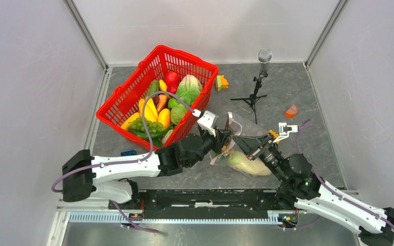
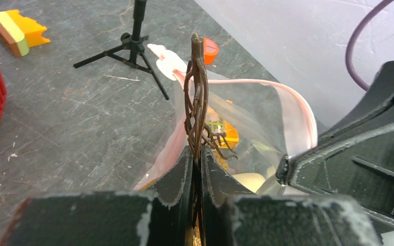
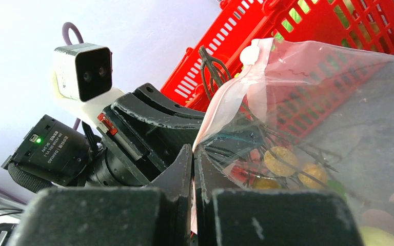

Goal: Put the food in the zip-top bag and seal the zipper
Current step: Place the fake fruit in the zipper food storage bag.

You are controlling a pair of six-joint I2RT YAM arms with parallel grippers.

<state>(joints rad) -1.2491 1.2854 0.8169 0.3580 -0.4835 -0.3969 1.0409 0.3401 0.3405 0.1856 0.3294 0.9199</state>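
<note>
Our left fingers [image 2: 197, 156] clench a brown stem [image 2: 198, 87] at the zip-top bag's [image 2: 256, 110] mouth; our right fingers [image 3: 192, 154] pinch its zipper [image 3: 221, 108]; full red basket leftward.

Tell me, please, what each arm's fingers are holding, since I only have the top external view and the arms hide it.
Observer: In the left wrist view, the left fingers are shut on a wiry brown stem that stands upright between them.
Operator: Thank you. And the right arm?
Observer: Its wrist view shows the right fingers pinching the zip-top bag at its pink zipper.
Operator: Is the zipper sealed?
Observer: No. Seen from the left wrist, the pink strip arches wide open behind the stem.
</note>
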